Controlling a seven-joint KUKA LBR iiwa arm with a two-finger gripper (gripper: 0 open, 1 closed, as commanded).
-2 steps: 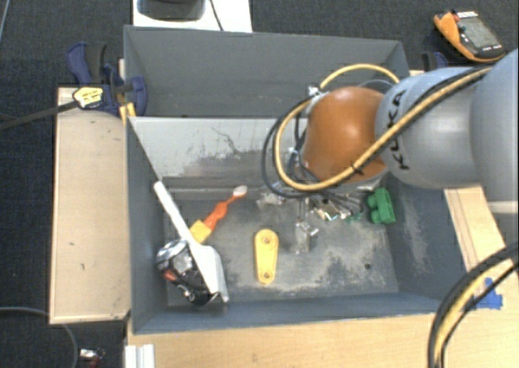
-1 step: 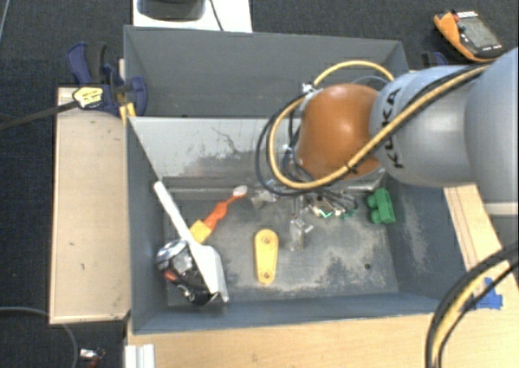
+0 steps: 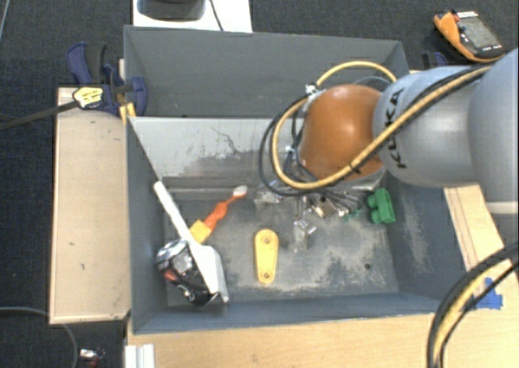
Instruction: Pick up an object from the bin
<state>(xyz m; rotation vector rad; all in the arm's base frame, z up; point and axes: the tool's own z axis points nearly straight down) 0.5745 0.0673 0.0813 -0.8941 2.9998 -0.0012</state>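
Note:
My gripper hangs below the arm's wrist near the middle of the bin floor, low over bare metal. A flat yellow oblong piece lies just to its lower left, apart from it. An orange-handled brush with a pale head lies tilted further left. A green blocky thing sits to the gripper's right, partly under the arm.
A long white-handled tool runs along the left side down to the front left corner, where a black and silver thing lies against it. The arm and its looping cable cover the back right of the bin.

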